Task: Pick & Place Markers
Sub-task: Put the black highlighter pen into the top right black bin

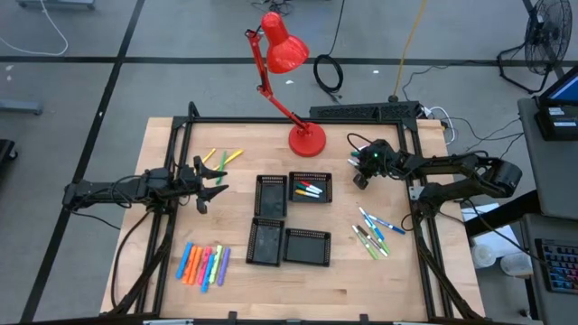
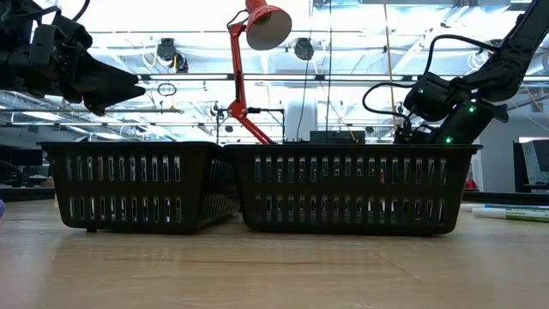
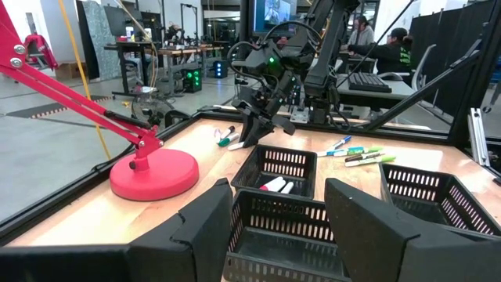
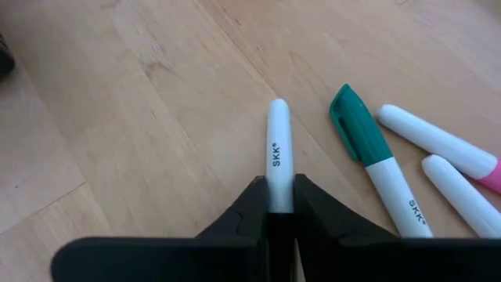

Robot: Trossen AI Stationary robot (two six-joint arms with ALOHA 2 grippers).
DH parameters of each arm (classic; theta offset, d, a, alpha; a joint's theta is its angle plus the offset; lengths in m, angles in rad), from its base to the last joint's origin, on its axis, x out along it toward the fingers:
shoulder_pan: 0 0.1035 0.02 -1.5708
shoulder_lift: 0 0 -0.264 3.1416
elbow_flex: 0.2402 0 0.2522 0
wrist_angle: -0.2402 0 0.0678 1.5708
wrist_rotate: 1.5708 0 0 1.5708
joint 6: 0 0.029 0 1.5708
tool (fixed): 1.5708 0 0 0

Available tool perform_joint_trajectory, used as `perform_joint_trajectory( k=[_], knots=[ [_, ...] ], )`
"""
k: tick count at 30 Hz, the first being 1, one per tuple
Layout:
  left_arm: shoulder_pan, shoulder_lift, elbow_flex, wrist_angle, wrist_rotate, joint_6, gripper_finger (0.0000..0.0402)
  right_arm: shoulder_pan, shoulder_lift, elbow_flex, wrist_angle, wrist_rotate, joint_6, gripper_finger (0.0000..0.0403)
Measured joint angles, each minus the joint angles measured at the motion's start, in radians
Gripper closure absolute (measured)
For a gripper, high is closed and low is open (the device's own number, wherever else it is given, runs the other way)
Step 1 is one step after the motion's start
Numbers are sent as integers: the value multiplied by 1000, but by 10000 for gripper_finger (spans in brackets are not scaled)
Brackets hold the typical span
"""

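Right gripper, near the bench's far right corner, has its jaws clamped on a white marker; left gripper hangs half open, empty.

Four trays mid-table, lamp behind, markers in one tray

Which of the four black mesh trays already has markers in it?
The black mesh tray nearest the red lamp base, on the right arm's side; white markers lie inside. The other three look empty.
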Motion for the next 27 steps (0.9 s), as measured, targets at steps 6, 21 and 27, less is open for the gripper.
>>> perform_joint_trajectory(
  k=[6,21,27],
  knots=[
    [0,0,0,0,0,0,192,0,0,0,0,0,0,372],
    [0,0,0,0,0,0,192,0,0,-1,4,0,0,370],
    [0,0,0,0,0,0,192,-1,-17,-2,51,-1,9,372]
  ],
)
